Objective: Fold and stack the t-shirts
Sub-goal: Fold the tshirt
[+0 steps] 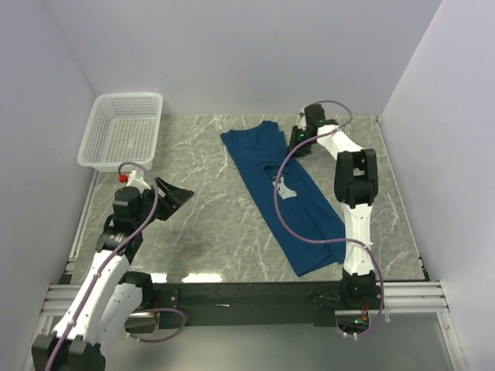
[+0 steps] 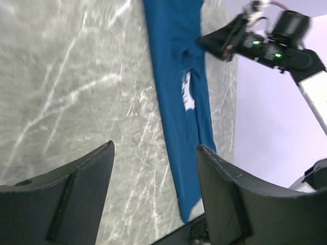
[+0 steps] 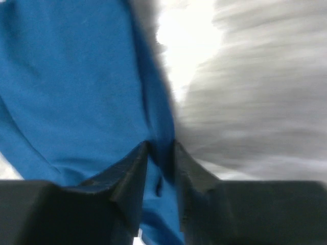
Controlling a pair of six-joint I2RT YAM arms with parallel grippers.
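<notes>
pinching a ridge of blue cloth, the right gripper (image 3: 161,145) has its fingers almost together on the far right edge of the navy t-shirt (image 1: 282,197), up near the collar end. the shirt lies flat on the marble table (image 1: 216,239) as a long narrow strip. it runs slantwise from far centre toward the near right, with its pale print partly tucked into the crease. the left gripper (image 1: 174,195) hovers over bare table to the left, well apart from the shirt, jaws spread wide and holding nothing. the white lattice basket (image 1: 124,98) sits in the far left corner.

this looks like the folding step, with the lengthwise fold made and a crosswise fold yet to come. the next move probably calls for letting go of the pinched end and backing the right gripper off to the right. the release must be gentle so the thin fold does not slip. the left arm may need to take the other corner so the strip folds square.
</notes>
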